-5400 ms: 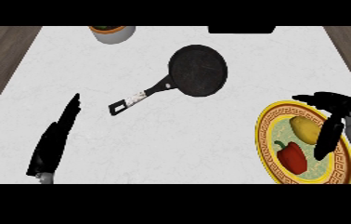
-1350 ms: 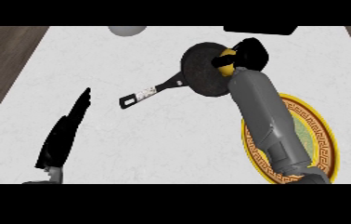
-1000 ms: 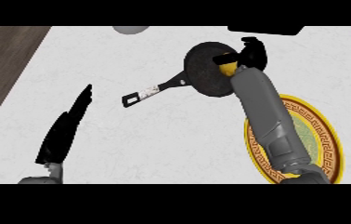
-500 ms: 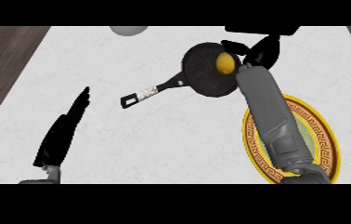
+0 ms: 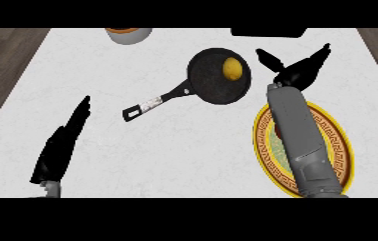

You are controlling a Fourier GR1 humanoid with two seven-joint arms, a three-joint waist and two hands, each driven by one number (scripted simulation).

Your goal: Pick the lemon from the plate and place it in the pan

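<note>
The lemon lay inside the pan toward its 1 o'clock edge, the right hand stood apart at the pan's 3 o'clock with fingers spread, its forearm crossing the plate at 5 o'clock, and the left hand rested straight-fingered at 8 o'clock.

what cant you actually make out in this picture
All in the head view:
- Middle of the plate: covered by the right forearm, so whatever lies there cannot be seen.
- Grey container at the top: cut off by the view's edge, so its contents are unclear.
- Black object at the top right: only its lower strip shows, too little to name it.
</note>
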